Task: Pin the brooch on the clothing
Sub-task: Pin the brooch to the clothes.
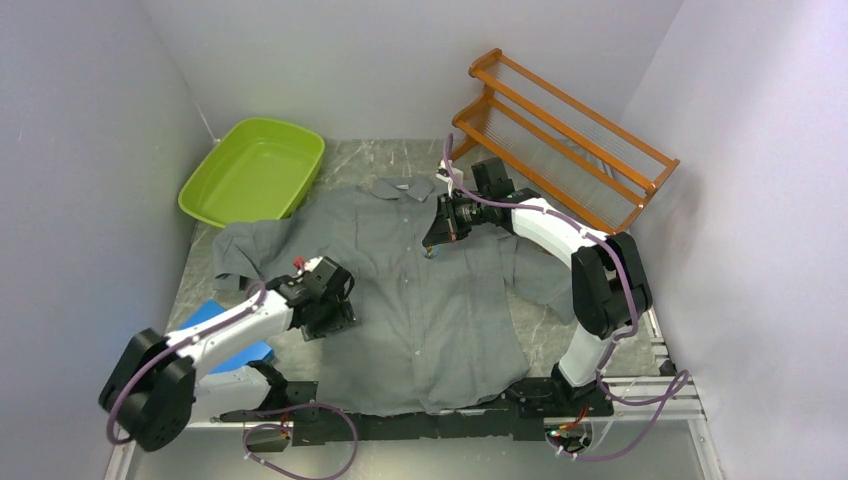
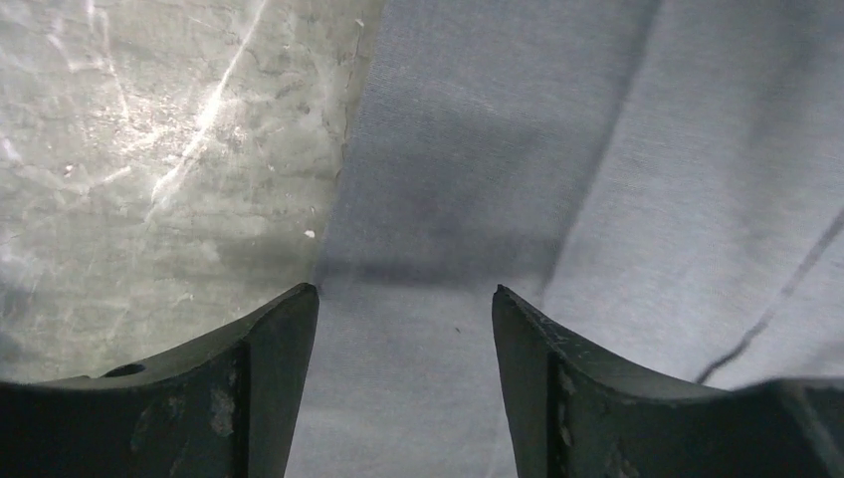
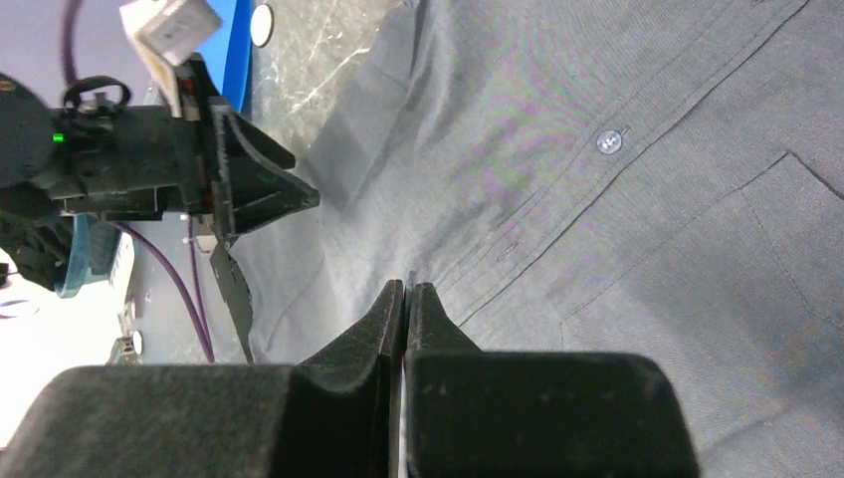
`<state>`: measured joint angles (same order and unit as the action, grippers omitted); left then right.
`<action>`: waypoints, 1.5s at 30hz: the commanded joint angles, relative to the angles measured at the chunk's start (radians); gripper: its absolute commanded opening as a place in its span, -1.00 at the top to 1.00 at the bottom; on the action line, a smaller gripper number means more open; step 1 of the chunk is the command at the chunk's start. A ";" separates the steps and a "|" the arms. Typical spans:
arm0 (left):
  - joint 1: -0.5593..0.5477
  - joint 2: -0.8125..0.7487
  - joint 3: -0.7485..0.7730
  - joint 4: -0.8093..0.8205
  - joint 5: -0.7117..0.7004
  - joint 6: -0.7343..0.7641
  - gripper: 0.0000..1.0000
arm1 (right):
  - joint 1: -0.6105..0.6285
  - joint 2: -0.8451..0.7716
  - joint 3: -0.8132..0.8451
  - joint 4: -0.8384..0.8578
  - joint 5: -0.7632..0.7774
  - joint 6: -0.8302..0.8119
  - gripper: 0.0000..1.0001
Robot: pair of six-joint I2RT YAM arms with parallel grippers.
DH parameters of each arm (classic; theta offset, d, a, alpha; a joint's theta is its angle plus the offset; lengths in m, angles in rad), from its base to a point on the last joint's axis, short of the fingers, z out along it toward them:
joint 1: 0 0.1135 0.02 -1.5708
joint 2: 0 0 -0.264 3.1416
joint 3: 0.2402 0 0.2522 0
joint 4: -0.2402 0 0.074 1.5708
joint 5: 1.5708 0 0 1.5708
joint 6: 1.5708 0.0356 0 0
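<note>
Soft even light; glare streaks the table (image 2: 199,119); shadow darkens the shirt (image 2: 448,229).

The dark-grey short-sleeved shirt (image 1: 430,300) lies spread front-up on the table (image 1: 380,155), with its collar (image 1: 405,188) toward 12 o'clock and its hem toward 6. Its rumpled sleeves (image 1: 240,262) reach toward 9 and 3 o'clock. Small pale buttons (image 3: 609,141) run down the closed front. A stitched outline beside them looks like a chest pocket (image 3: 796,239).

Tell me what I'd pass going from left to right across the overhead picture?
green tub → left gripper → right gripper → wooden rack. The grey shirt spreads beneath both grippers, so it has no single place in the line.
</note>
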<state>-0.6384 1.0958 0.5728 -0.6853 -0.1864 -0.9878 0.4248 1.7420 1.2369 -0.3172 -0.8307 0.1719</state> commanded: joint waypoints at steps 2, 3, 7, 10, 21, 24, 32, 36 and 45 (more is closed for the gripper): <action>-0.004 0.133 0.011 0.052 0.016 0.001 -0.31 | -0.004 -0.028 0.015 0.004 -0.018 -0.020 1.00; -0.004 0.151 0.013 0.054 0.013 -0.001 -0.24 | -0.004 -0.029 0.015 0.003 -0.016 -0.021 1.00; -0.004 0.196 0.028 0.006 -0.042 -0.024 0.13 | -0.004 -0.036 0.009 0.006 -0.013 -0.021 1.00; -0.004 0.213 0.044 -0.053 -0.084 -0.040 0.40 | -0.004 -0.035 0.009 0.011 -0.015 -0.020 1.00; -0.015 0.205 0.093 -0.235 -0.151 -0.112 0.95 | -0.004 -0.011 0.026 0.002 -0.018 -0.028 1.00; -0.015 0.154 0.097 -0.305 -0.187 -0.154 0.95 | -0.004 0.000 0.036 -0.006 -0.017 -0.034 1.00; -0.015 0.021 0.113 -0.314 -0.210 -0.130 0.05 | -0.004 0.042 0.074 -0.027 -0.020 -0.035 1.00; -0.017 -0.068 0.112 -0.225 -0.180 -0.047 -0.72 | -0.004 0.085 0.120 -0.042 -0.016 -0.033 1.00; -0.019 -0.193 0.041 -0.004 -0.034 0.068 -0.88 | -0.004 0.267 0.309 -0.147 -0.042 -0.013 1.00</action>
<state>-0.6510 0.9234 0.6449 -0.8070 -0.2958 -0.9833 0.4248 1.9511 1.4441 -0.4030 -0.8478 0.1574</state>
